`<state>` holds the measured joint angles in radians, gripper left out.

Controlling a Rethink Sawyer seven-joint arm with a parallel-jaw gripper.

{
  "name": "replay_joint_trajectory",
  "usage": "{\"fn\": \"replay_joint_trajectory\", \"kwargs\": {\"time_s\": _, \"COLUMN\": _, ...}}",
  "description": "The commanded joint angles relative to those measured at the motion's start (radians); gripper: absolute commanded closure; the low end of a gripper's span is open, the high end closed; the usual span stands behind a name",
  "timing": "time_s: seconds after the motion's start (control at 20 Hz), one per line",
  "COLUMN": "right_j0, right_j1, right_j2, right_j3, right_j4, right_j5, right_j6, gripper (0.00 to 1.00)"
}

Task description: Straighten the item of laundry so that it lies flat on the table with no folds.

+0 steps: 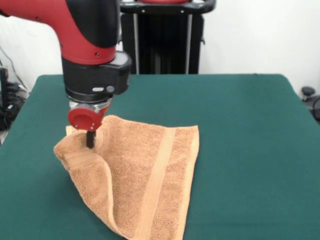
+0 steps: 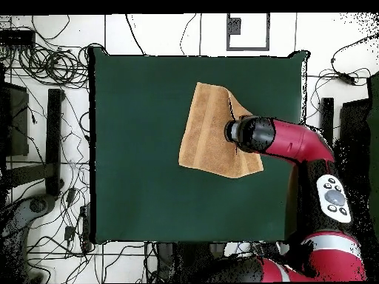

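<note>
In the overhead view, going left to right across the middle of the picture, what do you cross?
Tangle of cables on the floor → bare green table → orange-tan towel → the arm's black wrist above the towel's right part → the arm's red link.

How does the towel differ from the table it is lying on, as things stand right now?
The towel is orange-tan and looped; the table is dark green and smooth. The towel is far smaller and folded over along one side under the gripper; the table lies flat. Both are broadly four-sided.
</note>
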<state>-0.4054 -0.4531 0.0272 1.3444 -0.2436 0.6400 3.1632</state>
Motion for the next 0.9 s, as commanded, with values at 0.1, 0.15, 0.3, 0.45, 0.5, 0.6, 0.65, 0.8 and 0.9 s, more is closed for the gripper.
{"fn": "replay_joint_trajectory", "kwargs": {"time_s": 0.1, "right_j0": -0.04, "right_j1": 0.102, "right_j2": 0.147, "right_j3": 0.075, "right_j4": -0.088, "right_j5": -0.078, "right_j6": -0.273, "gripper": 1.0}}
{"fn": "replay_joint_trajectory", "kwargs": {"time_s": 0.15, "right_j0": -0.045, "right_j1": 0.102, "right_j2": 0.152, "right_j3": 0.077, "right_j4": -0.094, "right_j5": -0.08, "right_j6": -0.27, "gripper": 1.0}}
{"fn": "replay_joint_trajectory", "kwargs": {"time_s": 0.3, "right_j0": -0.054, "right_j1": 0.102, "right_j2": 0.162, "right_j3": 0.088, "right_j4": -0.105, "right_j5": -0.099, "right_j6": -0.254, "gripper": 1.0}}
{"fn": "replay_joint_trajectory", "kwargs": {"time_s": 0.45, "right_j0": -0.062, "right_j1": 0.109, "right_j2": 0.171, "right_j3": 0.088, "right_j4": -0.13, "right_j5": -0.119, "right_j6": -0.244, "gripper": 1.0}}
{"fn": "replay_joint_trajectory", "kwargs": {"time_s": 0.5, "right_j0": -0.068, "right_j1": 0.11, "right_j2": 0.176, "right_j3": 0.088, "right_j4": -0.136, "right_j5": -0.122, "right_j6": -0.247, "gripper": 1.0}}
{"fn": "replay_joint_trajectory", "kwargs": {"time_s": 0.6, "right_j0": -0.078, "right_j1": 0.114, "right_j2": 0.186, "right_j3": 0.086, "right_j4": -0.149, "right_j5": -0.13, "right_j6": -0.254, "gripper": 1.0}}
{"fn": "replay_joint_trajectory", "kwargs": {"time_s": 0.65, "right_j0": -0.083, "right_j1": 0.116, "right_j2": 0.191, "right_j3": 0.085, "right_j4": -0.154, "right_j5": -0.133, "right_j6": -0.254, "gripper": 1.0}}
{"fn": "replay_joint_trajectory", "kwargs": {"time_s": 0.8, "right_j0": -0.091, "right_j1": 0.122, "right_j2": 0.203, "right_j3": 0.08, "right_j4": -0.171, "right_j5": -0.14, "right_j6": -0.253, "gripper": 1.0}}
{"fn": "replay_joint_trajectory", "kwargs": {"time_s": 0.9, "right_j0": -0.093, "right_j1": 0.125, "right_j2": 0.207, "right_j3": 0.076, "right_j4": -0.18, "right_j5": -0.143, "right_j6": -0.253, "gripper": 1.0}}
